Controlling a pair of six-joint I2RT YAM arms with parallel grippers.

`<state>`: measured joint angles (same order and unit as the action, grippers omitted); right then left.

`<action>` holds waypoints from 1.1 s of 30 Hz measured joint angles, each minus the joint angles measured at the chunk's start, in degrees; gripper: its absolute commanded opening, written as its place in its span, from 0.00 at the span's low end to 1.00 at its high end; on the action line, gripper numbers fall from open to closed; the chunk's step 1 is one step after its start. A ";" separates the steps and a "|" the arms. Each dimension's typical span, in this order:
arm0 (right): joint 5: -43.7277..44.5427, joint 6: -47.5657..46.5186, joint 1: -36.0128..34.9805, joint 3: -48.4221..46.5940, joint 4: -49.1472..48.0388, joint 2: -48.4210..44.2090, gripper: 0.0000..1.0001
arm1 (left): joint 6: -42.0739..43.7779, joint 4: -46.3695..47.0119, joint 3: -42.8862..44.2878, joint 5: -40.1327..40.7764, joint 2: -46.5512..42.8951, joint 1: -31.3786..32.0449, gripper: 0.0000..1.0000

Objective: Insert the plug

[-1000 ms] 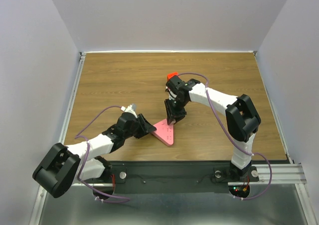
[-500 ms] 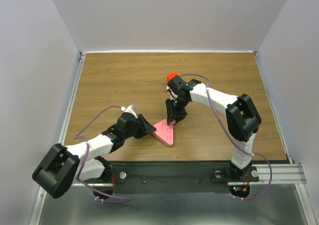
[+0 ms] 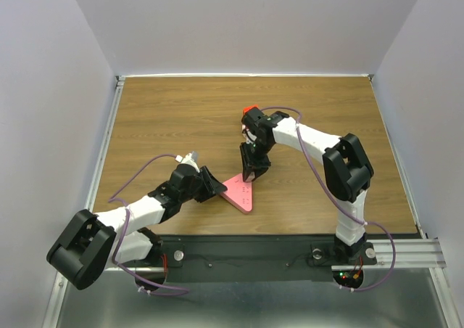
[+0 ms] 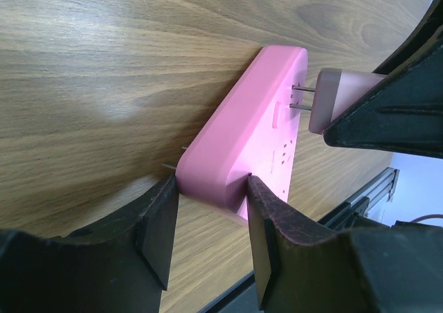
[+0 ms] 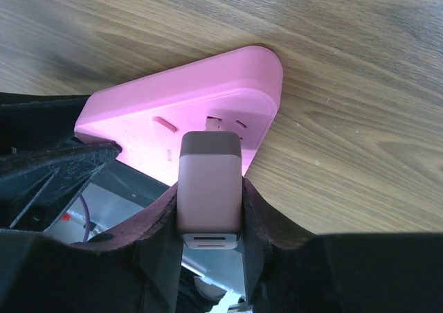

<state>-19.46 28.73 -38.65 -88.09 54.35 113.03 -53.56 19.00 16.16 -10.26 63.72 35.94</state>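
Note:
A pink triangular socket block lies flat on the wooden table. My left gripper is shut on one corner of the socket block, a finger on each side. My right gripper is shut on the plug, a pinkish-grey charger block. In the left wrist view the plug hangs over the block's top face with its two metal prongs bare, their tips at the face. From the right wrist the socket block shows several slots just ahead of the plug.
A black rail with both arm bases runs along the table's near edge, close in front of the block. White walls close off the table at the back and both sides. The right arm's purple cable loops over the table.
My right arm has shifted slightly left over the block, with the plug still in its grip. The left arm and the block have not moved.

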 measured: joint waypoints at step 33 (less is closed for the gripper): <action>1.99 5.66 -0.09 -1.60 0.46 1.29 0.00 | 0.57 0.07 0.07 1.03 -0.15 0.00 0.00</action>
<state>-17.47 34.39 -38.74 -89.69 54.81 114.32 -52.99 19.07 16.23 -9.23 63.57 35.94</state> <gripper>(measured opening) 0.381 0.505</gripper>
